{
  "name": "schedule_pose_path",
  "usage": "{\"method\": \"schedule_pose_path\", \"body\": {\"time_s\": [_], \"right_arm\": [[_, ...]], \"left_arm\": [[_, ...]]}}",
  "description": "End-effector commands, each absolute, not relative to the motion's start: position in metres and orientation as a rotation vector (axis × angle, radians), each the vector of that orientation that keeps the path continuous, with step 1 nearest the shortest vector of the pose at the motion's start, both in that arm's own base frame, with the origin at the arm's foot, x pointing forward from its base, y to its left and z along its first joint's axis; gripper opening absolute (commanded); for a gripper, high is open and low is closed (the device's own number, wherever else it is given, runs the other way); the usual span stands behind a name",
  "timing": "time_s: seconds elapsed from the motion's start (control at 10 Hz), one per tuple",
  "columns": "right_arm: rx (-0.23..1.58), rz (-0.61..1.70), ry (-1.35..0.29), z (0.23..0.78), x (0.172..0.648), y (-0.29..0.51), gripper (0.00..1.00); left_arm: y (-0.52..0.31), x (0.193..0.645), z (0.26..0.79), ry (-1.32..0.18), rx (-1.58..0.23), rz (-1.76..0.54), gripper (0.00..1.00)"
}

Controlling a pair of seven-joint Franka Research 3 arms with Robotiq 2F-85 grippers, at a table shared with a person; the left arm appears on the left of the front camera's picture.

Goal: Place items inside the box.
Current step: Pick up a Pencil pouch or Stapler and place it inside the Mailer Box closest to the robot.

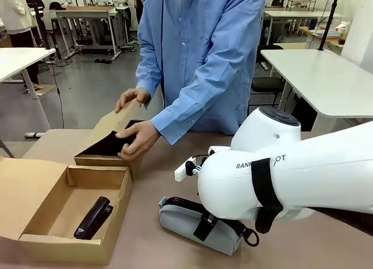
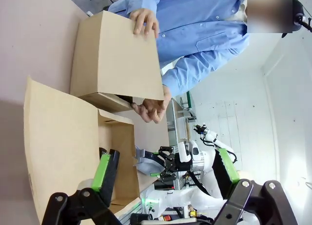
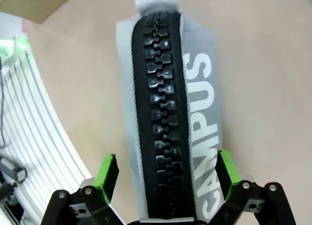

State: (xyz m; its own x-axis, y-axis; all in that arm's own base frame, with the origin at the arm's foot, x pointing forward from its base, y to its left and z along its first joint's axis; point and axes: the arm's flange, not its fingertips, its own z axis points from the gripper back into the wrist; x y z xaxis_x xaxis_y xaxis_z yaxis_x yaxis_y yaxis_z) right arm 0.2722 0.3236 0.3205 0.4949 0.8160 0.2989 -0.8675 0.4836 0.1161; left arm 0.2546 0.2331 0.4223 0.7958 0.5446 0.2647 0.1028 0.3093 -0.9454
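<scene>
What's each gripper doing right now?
Left gripper: open, empty.
Right gripper: open, straddling the light grey CAMPUS pouch.
Person's hands: holding a small cardboard box.

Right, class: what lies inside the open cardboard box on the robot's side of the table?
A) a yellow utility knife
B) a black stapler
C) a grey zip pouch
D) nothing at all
B: a black stapler lies on the floor of the open box, while the grey CAMPUS pouch sits outside it.

Left end effector and right end effector both have their jaws spread wide apart.
</scene>
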Motion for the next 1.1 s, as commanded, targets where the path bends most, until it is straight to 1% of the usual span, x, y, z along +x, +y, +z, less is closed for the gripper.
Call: {"method": "schedule_pose_path", "body": {"time_s": [0.0, 0.3, 0.4, 0.5, 0.6, 0.8, 0.9, 1.0], "right_arm": [[0.263, 1.053, -0.241, 0.3218, 0.2816, 0.3286, 1.00], [0.262, 1.063, -0.249, 0.3226, 0.2816, 0.3316, 1.00], [0.270, 1.073, -0.242, 0.3228, 0.2807, 0.3332, 0.43], [0.273, 1.072, -0.234, 0.3228, 0.2817, 0.3342, 0.40], [0.275, 1.071, -0.232, 0.3232, 0.2815, 0.3344, 0.00], [0.273, 1.070, -0.231, 0.3234, 0.2811, 0.3350, 0.00], [0.278, 1.071, -0.227, 0.3225, 0.2815, 0.3336, 0.13], [0.281, 1.069, -0.227, 0.3227, 0.2805, 0.3335, 0.04]], "left_arm": [[0.2319, 0.2542, 0.4228, -0.649, -1.257, 0.303, 1.00], [0.2319, 0.2542, 0.4228, -0.649, -1.257, 0.303, 1.00], [0.2319, 0.2542, 0.4228, -0.649, -1.257, 0.303, 1.00], [0.2319, 0.2542, 0.4228, -0.649, -1.257, 0.303, 1.00], [0.2319, 0.2542, 0.4228, -0.649, -1.257, 0.303, 1.00], [0.2319, 0.2542, 0.4228, -0.649, -1.257, 0.303, 1.00], [0.2319, 0.2542, 0.4228, -0.649, -1.257, 0.303, 1.00], [0.2319, 0.2542, 0.4228, -0.649, -1.257, 0.303, 1.00]]}}
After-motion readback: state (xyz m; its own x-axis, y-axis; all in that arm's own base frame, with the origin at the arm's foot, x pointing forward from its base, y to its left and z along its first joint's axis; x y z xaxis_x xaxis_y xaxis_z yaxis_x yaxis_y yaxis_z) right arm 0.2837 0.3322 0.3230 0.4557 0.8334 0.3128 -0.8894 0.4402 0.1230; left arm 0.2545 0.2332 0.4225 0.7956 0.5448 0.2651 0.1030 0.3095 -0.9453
